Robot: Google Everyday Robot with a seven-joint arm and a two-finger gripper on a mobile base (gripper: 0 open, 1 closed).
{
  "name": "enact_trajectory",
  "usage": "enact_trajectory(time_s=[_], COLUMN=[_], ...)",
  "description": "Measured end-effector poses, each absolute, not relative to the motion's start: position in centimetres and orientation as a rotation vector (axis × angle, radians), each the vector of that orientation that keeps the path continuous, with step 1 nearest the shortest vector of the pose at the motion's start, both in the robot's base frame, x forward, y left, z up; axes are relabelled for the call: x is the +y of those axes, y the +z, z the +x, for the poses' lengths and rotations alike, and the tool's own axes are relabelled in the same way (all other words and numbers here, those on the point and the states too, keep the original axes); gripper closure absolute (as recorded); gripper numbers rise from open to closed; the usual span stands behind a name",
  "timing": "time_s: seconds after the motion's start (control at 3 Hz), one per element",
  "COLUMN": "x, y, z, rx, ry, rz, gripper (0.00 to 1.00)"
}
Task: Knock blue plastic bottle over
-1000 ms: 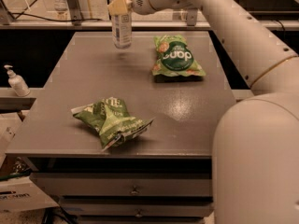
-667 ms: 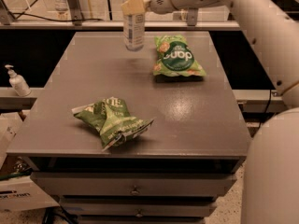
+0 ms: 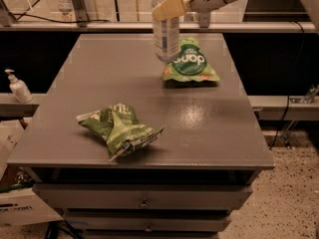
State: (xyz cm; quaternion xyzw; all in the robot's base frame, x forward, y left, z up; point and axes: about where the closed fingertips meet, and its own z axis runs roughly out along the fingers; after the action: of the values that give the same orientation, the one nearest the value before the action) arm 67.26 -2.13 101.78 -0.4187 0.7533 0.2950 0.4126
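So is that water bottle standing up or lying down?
Upright: the blue plastic bottle is held above the table, body roughly vertical. The pincer is at its upper part.

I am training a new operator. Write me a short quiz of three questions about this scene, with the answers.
1. Where is the gripper relative to the blue plastic bottle?
2. True or false: the bottle lies on its side.
3. How many green chip bags are on the grey table? A one, B two, C three.
Key: 1 at the bottle's upper part; 2 false, it is held upright; 3 B.
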Motion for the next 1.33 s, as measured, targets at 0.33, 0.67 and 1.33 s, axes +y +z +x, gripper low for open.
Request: enact_trajectory(time_s=[0.33,0.67,1.33], x=[-4.3,-5.6,-5.2], y=[102.2,101.5,98.1], z=[63.7,60.9,58.5], rx=[1.935,1.992,2.058], ry=[0.633,0.499,0.237], rz=[-1.208,-1.377,-1.677], gripper=[1.00,1.00,1.00])
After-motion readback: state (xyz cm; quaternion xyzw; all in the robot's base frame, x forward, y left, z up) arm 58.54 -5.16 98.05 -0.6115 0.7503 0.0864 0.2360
